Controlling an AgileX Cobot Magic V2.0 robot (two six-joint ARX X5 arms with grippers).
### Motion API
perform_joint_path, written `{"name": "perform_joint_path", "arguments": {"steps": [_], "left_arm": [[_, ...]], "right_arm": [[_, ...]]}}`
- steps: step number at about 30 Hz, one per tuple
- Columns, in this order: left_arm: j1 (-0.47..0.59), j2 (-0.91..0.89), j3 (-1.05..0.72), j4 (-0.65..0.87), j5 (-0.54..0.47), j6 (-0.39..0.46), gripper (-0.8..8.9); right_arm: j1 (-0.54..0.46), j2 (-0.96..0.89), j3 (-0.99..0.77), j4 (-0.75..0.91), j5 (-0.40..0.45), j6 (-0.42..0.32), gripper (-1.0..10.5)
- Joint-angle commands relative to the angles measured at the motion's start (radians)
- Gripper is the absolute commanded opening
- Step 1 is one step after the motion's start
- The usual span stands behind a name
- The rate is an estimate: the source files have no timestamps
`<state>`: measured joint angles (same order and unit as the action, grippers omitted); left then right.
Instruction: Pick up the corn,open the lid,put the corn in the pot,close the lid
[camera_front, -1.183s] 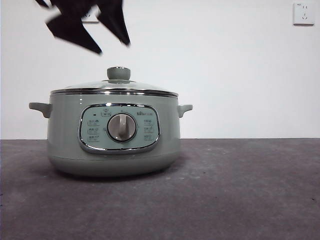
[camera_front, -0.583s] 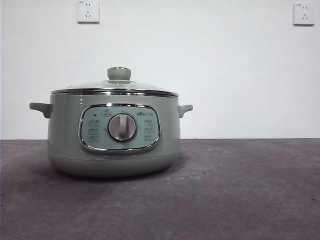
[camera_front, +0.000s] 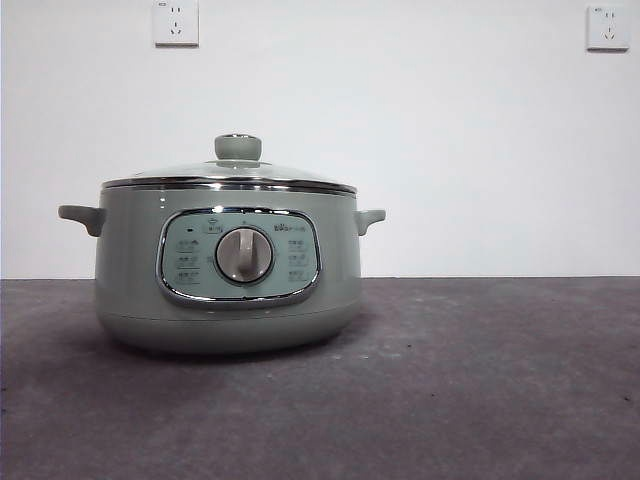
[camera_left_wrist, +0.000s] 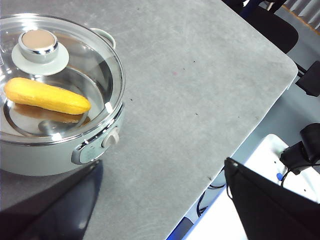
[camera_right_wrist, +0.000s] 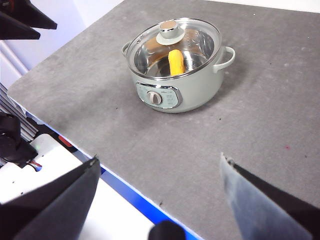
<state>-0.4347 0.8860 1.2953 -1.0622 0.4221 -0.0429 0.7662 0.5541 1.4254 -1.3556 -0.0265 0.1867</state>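
Right wrist view: corn (camera_right_wrist: 176, 62) inside lidded pot (camera_right_wrist: 192, 95); both tools apparently spread, empty.

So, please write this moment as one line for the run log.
corn: inside pot | lid: closed on pot | left gripper: open, empty, away from pot | right gripper: open, empty, away | task: looks done

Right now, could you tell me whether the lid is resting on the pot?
Touching. The front view shows the lid's metal rim seated flush on the pot, with no gap.
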Motion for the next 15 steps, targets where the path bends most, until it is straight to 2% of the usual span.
{"name": "perform_joint_path", "arguments": {"steps": [1, 3, 5, 7, 8, 9, 10, 15], "left_arm": [[-0.001, 0.0, -0.009, 0.002, 0.005, -0.006, 4.08], [-0.001, 0.0, -0.009, 0.002, 0.005, -0.006, 4.04], [-0.001, 0.0, -0.009, 0.002, 0.005, -0.006, 3.98], [-0.001, 0.0, -0.009, 0.001, 0.005, -0.006, 2.71], [-0.001, 0.0, -0.009, 0.002, 0.005, -0.005, 1.46], [-0.001, 0.0, -0.009, 0.002, 0.005, -0.005, 0.17], [-0.001, 0.0, -0.009, 0.002, 0.005, -0.005, -0.17], [-0.001, 0.0, -0.009, 0.002, 0.005, -0.001, -0.05]], "right_arm": [[0.0, -0.002, -0.008, -0.027, 0.0, -0.007, 4.0], [0.0, -0.002, -0.008, -0.027, 0.0, -0.007, 3.2], [0.0, -0.002, -0.008, -0.027, 0.0, -0.007, 1.9], [0.0, -0.002, -0.008, -0.027, -0.001, -0.007, 0.4], [0.0, -0.002, -0.008, -0.027, -0.001, -0.008, -0.2], [0.0, -0.002, -0.008, -0.027, -0.001, -0.008, -0.1], [0.0, -0.002, -0.008, -0.028, -0.002, -0.008, -0.1], [0.0, -0.002, -0.008, -0.027, -0.007, -0.008, -0.1]]}}
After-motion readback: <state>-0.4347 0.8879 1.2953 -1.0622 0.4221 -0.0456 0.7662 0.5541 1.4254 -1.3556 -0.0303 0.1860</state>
